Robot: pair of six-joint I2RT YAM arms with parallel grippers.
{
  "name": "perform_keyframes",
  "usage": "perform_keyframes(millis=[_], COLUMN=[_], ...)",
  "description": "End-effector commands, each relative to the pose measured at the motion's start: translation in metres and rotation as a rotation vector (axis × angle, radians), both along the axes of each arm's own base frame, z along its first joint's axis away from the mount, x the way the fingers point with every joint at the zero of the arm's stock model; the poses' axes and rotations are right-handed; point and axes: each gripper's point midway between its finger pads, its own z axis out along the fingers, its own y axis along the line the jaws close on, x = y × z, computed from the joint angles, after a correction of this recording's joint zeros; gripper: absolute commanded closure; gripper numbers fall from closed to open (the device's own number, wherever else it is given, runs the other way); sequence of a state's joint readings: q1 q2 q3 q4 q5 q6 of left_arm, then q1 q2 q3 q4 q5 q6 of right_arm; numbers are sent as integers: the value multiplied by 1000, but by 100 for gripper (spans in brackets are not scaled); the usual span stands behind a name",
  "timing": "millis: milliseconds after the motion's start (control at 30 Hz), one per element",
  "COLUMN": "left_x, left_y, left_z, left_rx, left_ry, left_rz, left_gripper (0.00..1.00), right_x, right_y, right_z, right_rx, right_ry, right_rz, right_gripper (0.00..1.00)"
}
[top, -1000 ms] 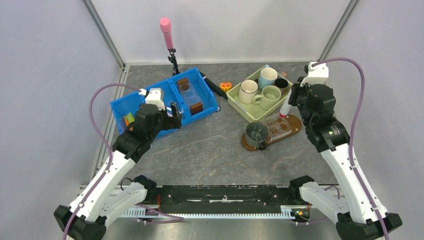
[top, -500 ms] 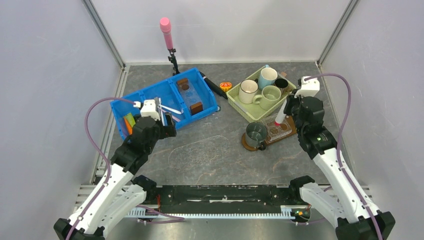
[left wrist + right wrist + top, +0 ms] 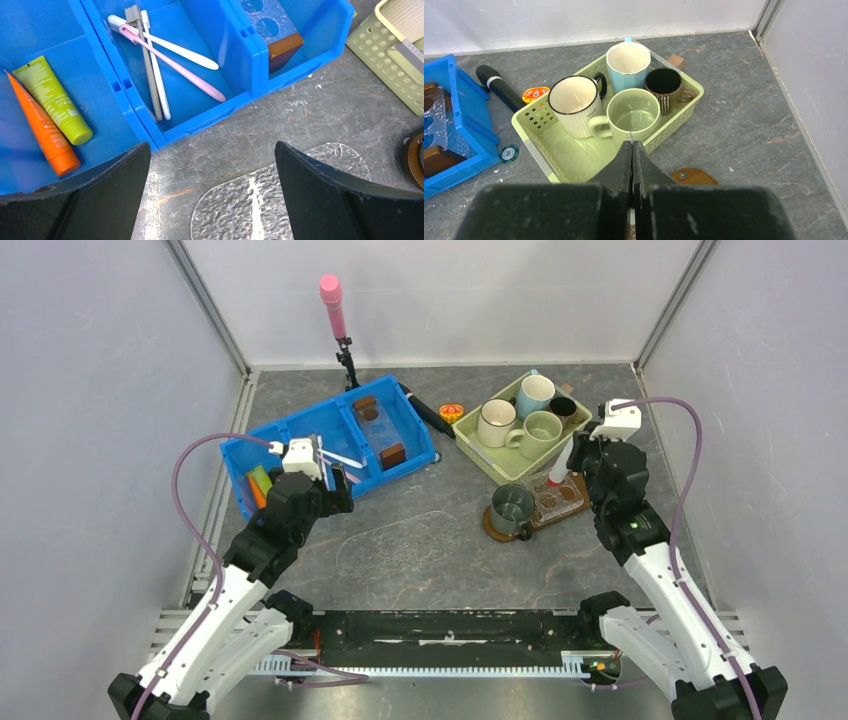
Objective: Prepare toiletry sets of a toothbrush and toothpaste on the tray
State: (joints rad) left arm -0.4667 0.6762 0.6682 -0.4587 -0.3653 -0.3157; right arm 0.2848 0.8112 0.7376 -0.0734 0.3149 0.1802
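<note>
The dark-brown tray [image 3: 540, 521] lies right of centre with a grey-green mug [image 3: 512, 506] on its left end; its rounded end shows in the right wrist view [image 3: 691, 176]. My right gripper [image 3: 570, 455] [image 3: 631, 145] is shut on a white tube with a red cap [image 3: 557, 466], which hangs cap-down over the tray. My left gripper [image 3: 338, 480] [image 3: 211, 150] is open and empty just in front of the blue bin [image 3: 131, 97]. The bin holds a pink toothbrush [image 3: 175, 65], white toothbrushes [image 3: 175, 47], a green tube [image 3: 52, 97] and an orange tube [image 3: 42, 130].
A pale green basket [image 3: 487, 462] [image 3: 541, 147] with several mugs stands behind the tray. A clear textured mat [image 3: 260, 200] lies on the table under my left gripper. A black microphone [image 3: 499, 87], a poker chip [image 3: 509, 151] and a pink microphone on a stand [image 3: 331, 295] sit further back.
My left gripper has barely moved at the near edge of the blue bin, empty. My right gripper has come down and nearer over the tray with the tube. Little movement in the last half second.
</note>
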Motion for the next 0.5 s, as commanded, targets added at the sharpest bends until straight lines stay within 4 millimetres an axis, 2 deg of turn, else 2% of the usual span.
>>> perform_keyframes(millis=[0, 233, 467], left_x=[7, 7, 7], left_y=[3, 2, 2], left_z=[11, 10, 11], left_rx=[27, 26, 22], left_ry=[-52, -52, -55], left_rz=[0, -4, -6], left_gripper=[0, 0, 0], right_x=[4, 4, 2], right_y=[-2, -3, 5], right_z=[21, 14, 10], right_rx=[14, 10, -6], right_ry=[-98, -117, -151], right_rz=[-5, -9, 44], right_gripper=[100, 100, 100])
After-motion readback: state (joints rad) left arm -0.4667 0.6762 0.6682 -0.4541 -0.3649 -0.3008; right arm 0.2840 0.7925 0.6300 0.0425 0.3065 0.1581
